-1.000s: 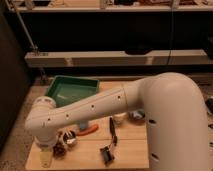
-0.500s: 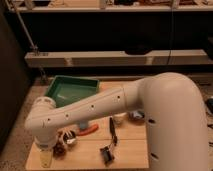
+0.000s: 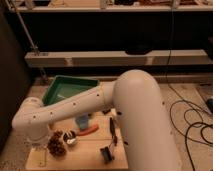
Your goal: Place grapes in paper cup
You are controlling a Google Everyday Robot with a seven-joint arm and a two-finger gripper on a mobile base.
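Task barely begun, cup unfilled.
Bumpy, dark reddish-brown bunch of grapes [image 3: 56, 145] lies on the wooden table [image 3: 85, 157] beside a small black-and-silver round object; the gripper [image 3: 41, 154] is just left of it, jaws open and empty.

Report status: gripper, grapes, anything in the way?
Gripper open, low at left end of table, beside grapes. Grapes on table, not held. Paper cup not in sight; arm hides mid-table. Blue cup, carrot just beyond grapes.

Pale gripper [image 3: 41, 156] beside reddish-brown grapes [image 3: 56, 145]; green tray [image 3: 62, 92], orange carrot [image 3: 89, 131].
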